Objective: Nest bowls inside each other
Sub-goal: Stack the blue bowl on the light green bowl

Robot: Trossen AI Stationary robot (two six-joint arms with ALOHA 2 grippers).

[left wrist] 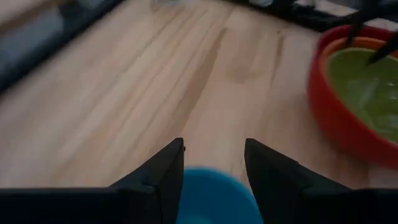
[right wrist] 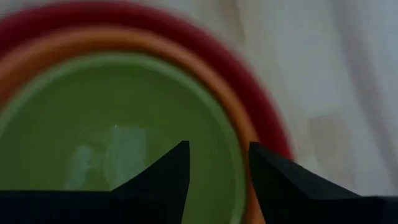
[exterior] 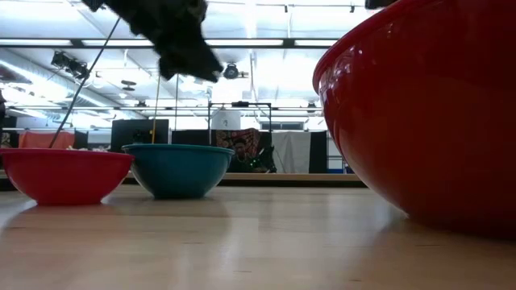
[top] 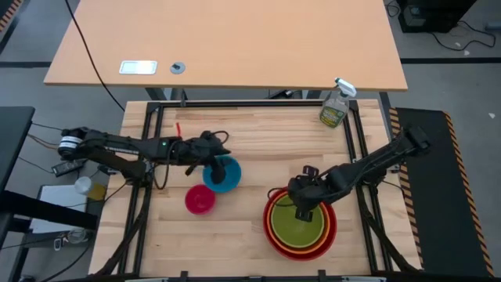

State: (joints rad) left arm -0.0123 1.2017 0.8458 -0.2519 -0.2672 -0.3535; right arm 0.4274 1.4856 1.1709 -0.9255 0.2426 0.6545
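Observation:
The red bowl (top: 301,249) stands near the table's front right, with the orange bowl (top: 275,223) nested in it and the lime green bowl (top: 305,227) inside that. My right gripper (right wrist: 217,152) hangs open above the green bowl's rim (right wrist: 238,155), pointing steeply down. Left of the stack, the blue bowl (top: 225,176) and the pink bowl (top: 200,200) rest side by side on their bases. My left gripper (left wrist: 214,149) is open above the blue bowl (left wrist: 214,196), clear of it in the low view (exterior: 201,64).
A clear spray bottle (top: 337,106) stands at the table's far right corner. Black frame rails (top: 153,149) run along the table's left and right sides. Bare wood (top: 258,149) lies between the blue bowl and the stack.

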